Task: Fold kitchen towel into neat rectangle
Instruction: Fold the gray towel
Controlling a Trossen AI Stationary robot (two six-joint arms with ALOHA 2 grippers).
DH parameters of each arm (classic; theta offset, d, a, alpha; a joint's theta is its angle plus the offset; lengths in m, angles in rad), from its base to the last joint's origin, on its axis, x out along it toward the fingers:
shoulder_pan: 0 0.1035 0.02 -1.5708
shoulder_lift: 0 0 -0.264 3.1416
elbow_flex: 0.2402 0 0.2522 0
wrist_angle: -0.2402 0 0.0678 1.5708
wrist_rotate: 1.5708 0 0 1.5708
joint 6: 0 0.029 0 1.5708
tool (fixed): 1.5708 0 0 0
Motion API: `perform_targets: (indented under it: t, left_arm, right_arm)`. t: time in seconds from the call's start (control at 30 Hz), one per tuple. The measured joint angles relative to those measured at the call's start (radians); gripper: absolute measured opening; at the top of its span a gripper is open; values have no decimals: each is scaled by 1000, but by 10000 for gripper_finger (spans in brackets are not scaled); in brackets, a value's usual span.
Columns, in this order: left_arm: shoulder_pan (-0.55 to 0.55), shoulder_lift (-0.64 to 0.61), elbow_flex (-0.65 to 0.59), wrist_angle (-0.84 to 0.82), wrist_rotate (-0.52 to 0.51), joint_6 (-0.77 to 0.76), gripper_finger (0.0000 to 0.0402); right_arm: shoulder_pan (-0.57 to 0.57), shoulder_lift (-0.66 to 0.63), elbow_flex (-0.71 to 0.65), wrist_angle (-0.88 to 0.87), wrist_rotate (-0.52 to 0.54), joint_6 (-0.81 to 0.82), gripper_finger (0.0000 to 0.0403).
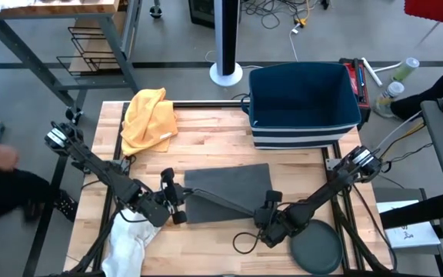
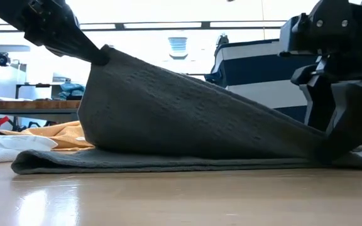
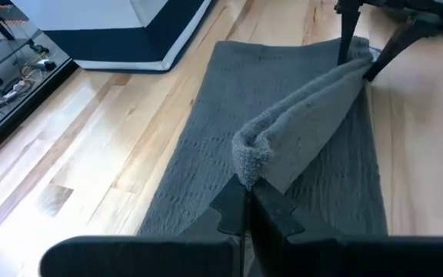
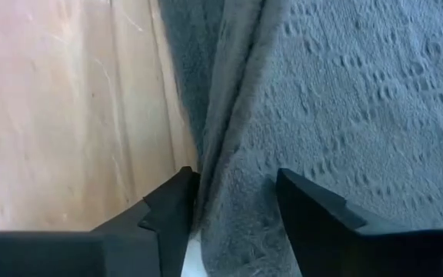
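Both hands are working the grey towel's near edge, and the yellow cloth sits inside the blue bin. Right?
Not quite. The yellow cloth lies on the table beside the blue bin, per the high view. Left hand and right hand are at the grey towel.

No legible text, label, brand, number or sign appears in any of the four views.
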Motion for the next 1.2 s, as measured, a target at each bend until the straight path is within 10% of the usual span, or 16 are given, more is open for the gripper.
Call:
perform_targets:
  t: [1.2]
  left_arm:
    - [-2,-51,0,-50,6,-19,0]
  right_arm:
    - [52,-27,15,-147,-74,-59,159]
